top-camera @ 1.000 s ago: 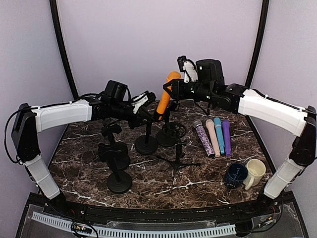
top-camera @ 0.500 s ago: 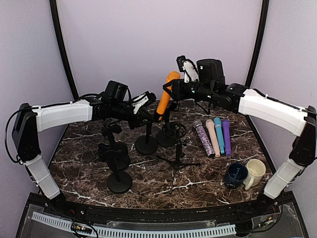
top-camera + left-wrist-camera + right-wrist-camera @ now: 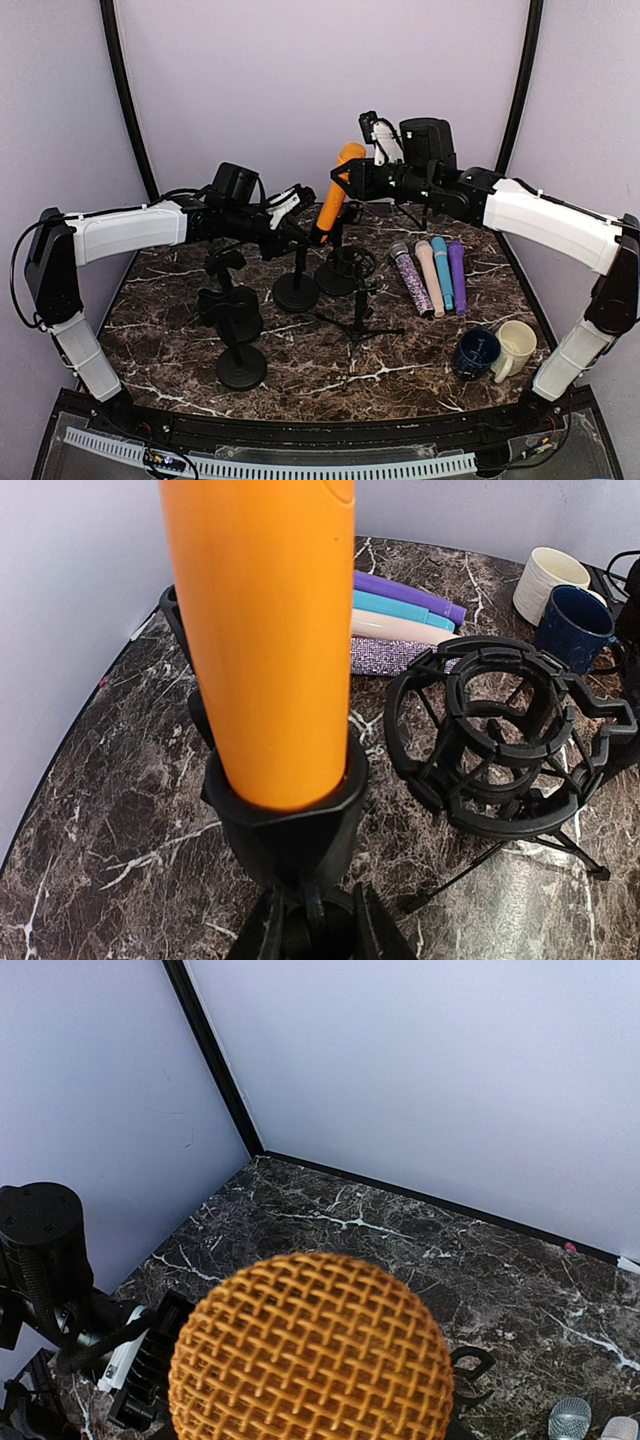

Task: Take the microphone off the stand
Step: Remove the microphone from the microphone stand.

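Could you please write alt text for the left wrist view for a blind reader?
A smooth orange cylindrical microphone sits in a black stand clip, filling the foreground. Right of it is an empty black ring-shaped shock mount; behind are four coloured microphones, a cream mug and a dark blue mug on a dark marble table.

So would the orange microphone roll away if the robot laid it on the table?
Probably a little: the orange microphone has a round, smooth-looking body. Its mesh head looks wider, so it would likely curve rather than roll straight. It seems stiff, leaning at a slant in its stand.
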Controlling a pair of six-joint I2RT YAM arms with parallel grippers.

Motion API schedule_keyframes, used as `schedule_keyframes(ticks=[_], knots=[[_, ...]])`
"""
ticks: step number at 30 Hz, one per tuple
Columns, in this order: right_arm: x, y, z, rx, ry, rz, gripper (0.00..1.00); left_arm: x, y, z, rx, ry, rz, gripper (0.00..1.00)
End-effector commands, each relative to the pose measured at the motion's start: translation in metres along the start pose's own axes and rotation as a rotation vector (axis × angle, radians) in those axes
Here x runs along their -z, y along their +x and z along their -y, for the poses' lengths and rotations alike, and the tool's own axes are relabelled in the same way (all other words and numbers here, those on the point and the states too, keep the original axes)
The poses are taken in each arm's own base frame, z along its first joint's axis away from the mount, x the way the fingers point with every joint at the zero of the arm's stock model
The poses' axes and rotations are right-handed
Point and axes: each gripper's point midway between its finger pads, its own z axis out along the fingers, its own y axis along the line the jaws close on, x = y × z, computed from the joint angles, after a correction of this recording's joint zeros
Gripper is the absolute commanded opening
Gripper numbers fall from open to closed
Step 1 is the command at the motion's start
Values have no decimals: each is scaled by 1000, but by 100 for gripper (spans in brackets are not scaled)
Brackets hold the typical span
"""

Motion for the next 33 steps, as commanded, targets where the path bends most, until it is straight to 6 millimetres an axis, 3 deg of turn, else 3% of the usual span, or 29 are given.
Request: schedule_keyframes(ticks=[1, 32, 33], knots=[[77, -135, -8, -28, -12, 412, 0, -7, 78, 10, 107, 35, -259, 0], [102, -139, 6, -62, 67, 432, 0, -5, 73, 4, 108, -7, -250, 0], [105, -138, 9, -62, 88, 424, 0, -3, 70, 3, 108, -14, -242, 4]])
